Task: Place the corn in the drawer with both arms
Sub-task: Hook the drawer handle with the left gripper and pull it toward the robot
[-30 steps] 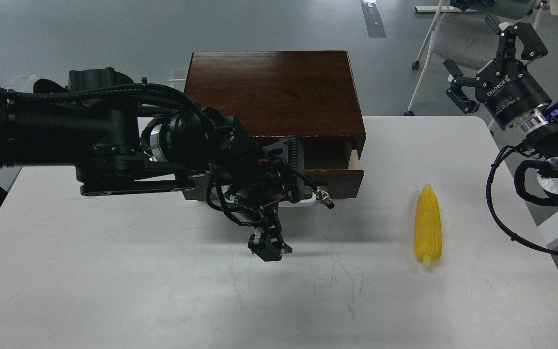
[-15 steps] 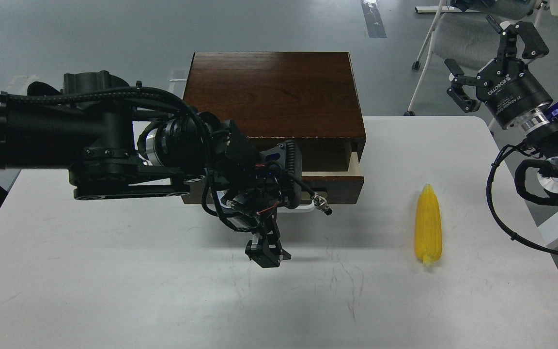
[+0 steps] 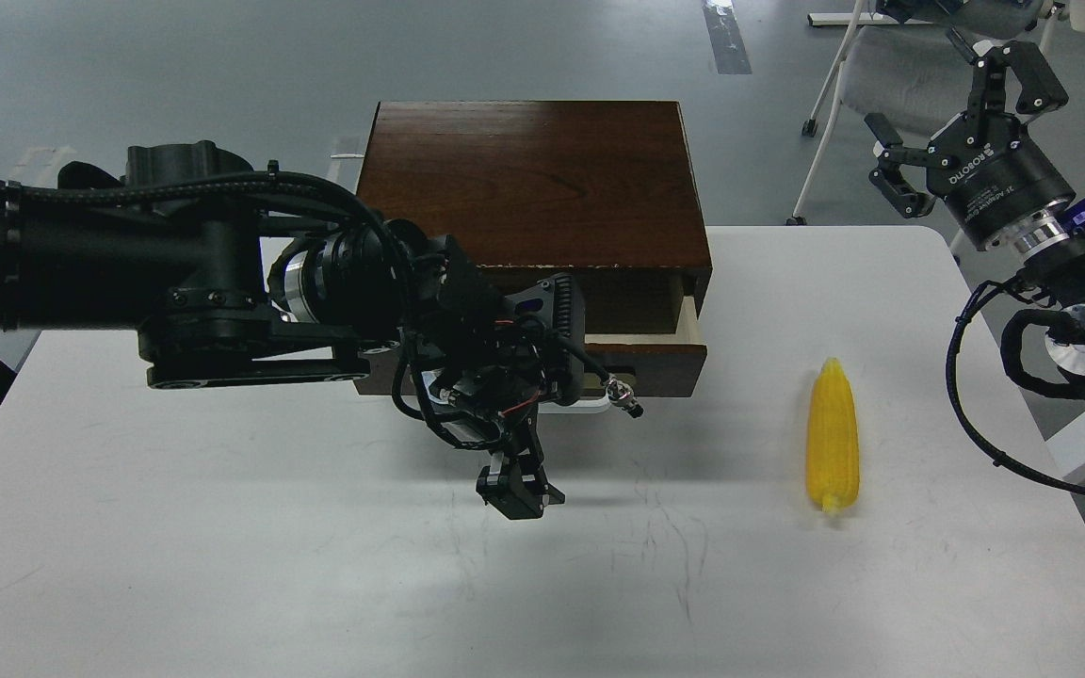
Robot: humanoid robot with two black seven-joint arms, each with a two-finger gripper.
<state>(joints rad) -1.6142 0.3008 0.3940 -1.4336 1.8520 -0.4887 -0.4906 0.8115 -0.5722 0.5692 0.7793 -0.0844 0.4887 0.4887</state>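
The yellow corn (image 3: 832, 437) lies lengthwise on the white table (image 3: 222, 565), right of the dark brown box (image 3: 533, 179). The drawer (image 3: 660, 363) is pulled out a little, showing a pale inner side (image 3: 689, 315). Its white handle (image 3: 590, 403) is mostly hidden behind my left arm. My left gripper (image 3: 514, 490) hangs low in front of the drawer's middle. Its fingers are dark, and I cannot tell how they stand. My right gripper (image 3: 955, 122) is raised off the table's far right corner, open and empty, well away from the corn.
A white chair frame (image 3: 834, 85) stands on the grey floor behind the table's right corner. My right arm's cables (image 3: 966, 395) loop beside the table's right edge. My left arm (image 3: 175, 273) spans the table's left half at box height.
The drawer front has come out slightly toward me. My left arm has drawn back a little to the left. My right gripper has barely shifted.
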